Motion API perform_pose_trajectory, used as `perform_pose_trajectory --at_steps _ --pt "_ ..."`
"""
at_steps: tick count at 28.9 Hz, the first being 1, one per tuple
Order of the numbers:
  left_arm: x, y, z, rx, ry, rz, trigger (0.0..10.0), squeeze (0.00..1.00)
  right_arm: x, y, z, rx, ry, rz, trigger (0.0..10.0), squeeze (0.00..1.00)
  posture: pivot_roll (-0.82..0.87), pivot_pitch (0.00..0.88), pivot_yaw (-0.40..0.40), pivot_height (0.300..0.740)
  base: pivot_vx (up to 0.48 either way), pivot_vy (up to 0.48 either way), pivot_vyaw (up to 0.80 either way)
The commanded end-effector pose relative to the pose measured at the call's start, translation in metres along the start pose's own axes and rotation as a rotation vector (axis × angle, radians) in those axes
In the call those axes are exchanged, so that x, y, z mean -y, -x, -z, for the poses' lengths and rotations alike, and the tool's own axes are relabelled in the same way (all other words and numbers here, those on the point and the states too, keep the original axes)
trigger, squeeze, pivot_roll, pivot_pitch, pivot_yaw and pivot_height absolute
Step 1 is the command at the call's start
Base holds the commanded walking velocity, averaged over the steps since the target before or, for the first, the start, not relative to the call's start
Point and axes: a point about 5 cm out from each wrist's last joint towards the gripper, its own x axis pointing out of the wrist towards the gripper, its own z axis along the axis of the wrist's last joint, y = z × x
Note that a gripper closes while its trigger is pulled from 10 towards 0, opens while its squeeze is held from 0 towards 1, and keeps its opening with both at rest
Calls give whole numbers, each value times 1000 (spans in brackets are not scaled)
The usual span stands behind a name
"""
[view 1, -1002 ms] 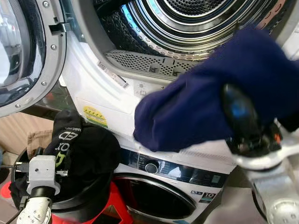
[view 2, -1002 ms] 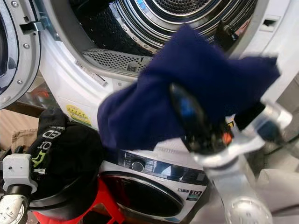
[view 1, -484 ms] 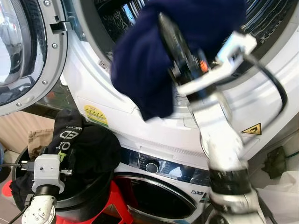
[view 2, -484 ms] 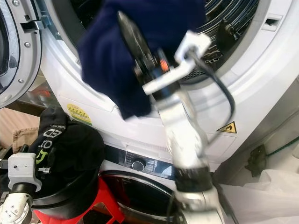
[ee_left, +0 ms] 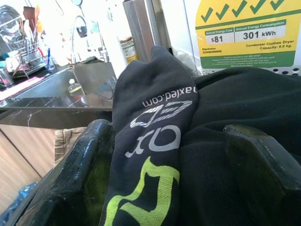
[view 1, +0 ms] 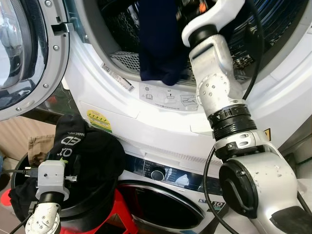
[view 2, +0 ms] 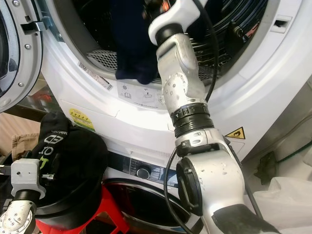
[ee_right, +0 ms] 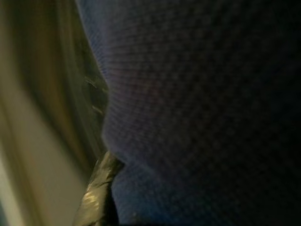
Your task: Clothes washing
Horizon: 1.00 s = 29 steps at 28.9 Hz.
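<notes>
A navy blue garment (view 1: 158, 44) hangs in the mouth of the upper machine's drum (view 1: 273, 24), its lower end draped over the perforated lip. My right gripper (view 1: 189, 5) is up inside that opening, shut on the garment; the right wrist view has navy cloth close up beside one black finger (ee_right: 96, 202). A black garment with white and green lettering (ee_left: 160, 141) lies heaped in a black basket (view 1: 85, 214). My left gripper (ee_left: 168, 129) is open, one finger on each side of that black garment.
The upper machine's round door (view 1: 22, 53) stands open at the left. Below is a second machine with a control knob (view 1: 157, 174) and a shut dark door (view 1: 161, 204). The basket sits on a red stool (view 1: 119, 217). A kitchen counter (ee_left: 51, 99) lies beyond.
My right arm has swung the navy garment up from in front of the machines into the upper drum's opening. The left gripper has stayed at the basket.
</notes>
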Motion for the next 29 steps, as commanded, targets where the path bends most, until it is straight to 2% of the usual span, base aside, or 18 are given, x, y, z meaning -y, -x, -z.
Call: perform_pose_trajectory --at_steps 1,3,4,6,7,9,10,14,15,16,19,20,21,24,28,29 --pt "0 2 2 -4 8 -10 10000 0 -13 -14 -30 105 3 8 0 0 32 52 1 740 0 0 0" --pt "1 3 3 -6 9 -6 10000 0 -16 -19 -35 99 36 58 0 0 36 51 1 740 0 0 0" --pt "1 3 3 -7 10 -5 10000 0 -18 -22 -37 83 86 79 0 0 37 53 1 740 0 0 0" --pt "2 3 3 -8 9 -2 10000 0 -18 -24 -33 1 257 128 0 0 38 52 0 740 0 0 0" --pt "2 4 3 -9 10 -2 10000 0 -9 -23 -31 -53 290 204 0 0 46 50 -11 740 0 0 0" --pt "2 5 4 -12 10 -5 10000 0 -2 -22 -30 -92 282 244 0 0 50 53 -15 740 0 0 0" --pt "3 6 4 -14 11 -7 10000 0 0 -22 -32 -85 239 257 0 0 50 53 -16 740 0 0 0" --pt "3 8 6 -20 13 -8 10000 0 3 -22 -31 -110 268 274 0 0 50 57 -17 740 0 0 0" --pt "4 8 6 -21 14 -5 10000 0 0 -22 -27 -139 284 251 10000 0 51 57 -18 740 0 0 0" --pt "5 9 6 -22 16 -2 10000 0 -3 -23 -24 -168 320 227 10000 0 52 56 -18 740 0 0 0" --pt "5 9 6 -23 17 1 10000 0 -6 -23 -22 -172 338 212 10000 0 50 58 -18 740 0 0 0" --pt "6 8 6 -24 18 3 10000 0 -9 -24 -22 -171 338 196 10000 788 50 57 -17 740 0 0 0" --pt "7 8 6 -26 19 5 10000 0 -11 -24 -20 -181 356 188 10000 1000 51 58 -17 740 0 0 0" --pt "9 9 6 -30 23 11 10000 0 -15 -24 -15 -212 343 153 10000 1000 53 53 -17 740 0 0 0" --pt "11 10 7 -33 27 18 10000 0 -26 -25 -8 -257 401 59 10000 1000 57 45 -22 740 0 0 0" --pt "11 10 7 -34 29 17 10000 0 -32 -25 -5 -271 443 13 10000 1000 58 42 -24 740 0 0 0"
